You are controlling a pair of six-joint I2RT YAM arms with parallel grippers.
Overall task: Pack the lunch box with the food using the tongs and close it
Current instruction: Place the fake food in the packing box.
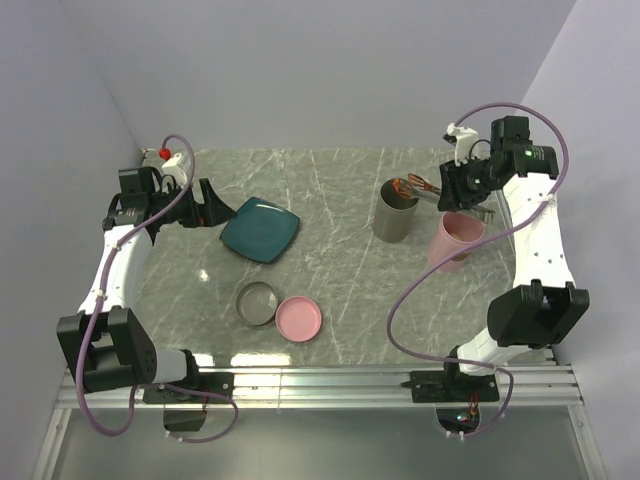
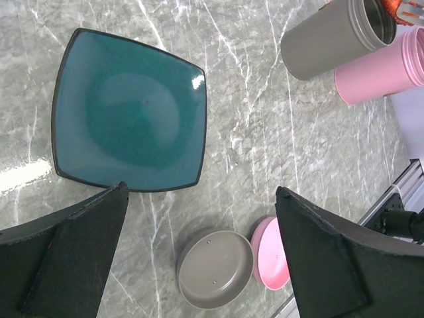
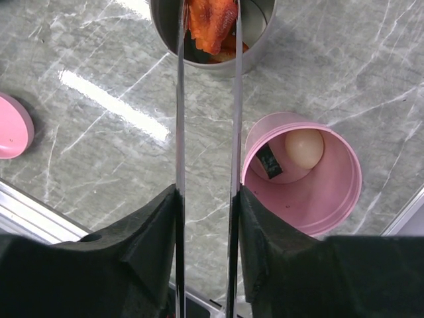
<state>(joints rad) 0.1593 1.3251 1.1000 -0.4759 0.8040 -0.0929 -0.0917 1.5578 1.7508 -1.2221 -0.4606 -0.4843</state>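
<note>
Table — grey marble top, filling the middle of the top view.

Your left gripper hangs over the table at centre left of the top view. Its jaws are spread wide with nothing between them.

Your right gripper, upper right of the top view, is clamped partway on the tongs. Both silver arms run up between its fingers to the top edge of the wrist frame.

Teal plate: upper left of the left wrist view, flat on the table.

Grey container and pink container stand upright near each other, right of centre.

Grey lid and pink lid lie side by side at lower centre.

Food: orange-red chunks sit in the grey container, between the tong arms — you cannot tell whether the tips pinch them. The white ball and the small dark-and-white piece sit inside the pink container.
</note>
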